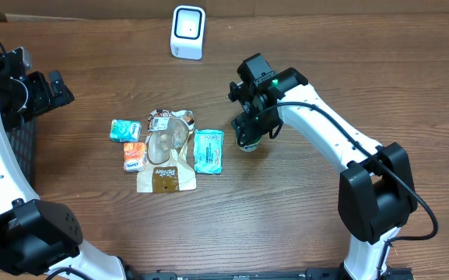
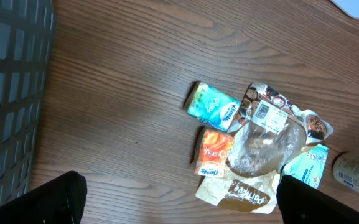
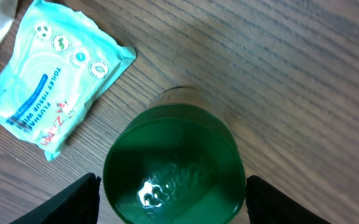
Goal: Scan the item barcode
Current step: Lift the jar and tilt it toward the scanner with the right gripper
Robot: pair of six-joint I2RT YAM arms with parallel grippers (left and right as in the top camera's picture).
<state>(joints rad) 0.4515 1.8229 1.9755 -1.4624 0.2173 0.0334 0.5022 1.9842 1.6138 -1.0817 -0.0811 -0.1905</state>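
Green bottle cap (image 3: 174, 165), right claw (image 3: 173, 196) closely flanking it

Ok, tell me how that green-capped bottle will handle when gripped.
The bottle looks rigid, so it probably won't crush. Its round, glossy green cap may slip in a pinch. Standing upright, it could tip if nudged, then roll.

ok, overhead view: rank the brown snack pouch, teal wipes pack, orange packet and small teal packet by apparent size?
1. brown snack pouch, clearly largest
2. teal wipes pack
3. orange packet and small teal packet look about alike, so I won't rank them

All lie flat on the table, so nearness to the camera shouldn't skew this.
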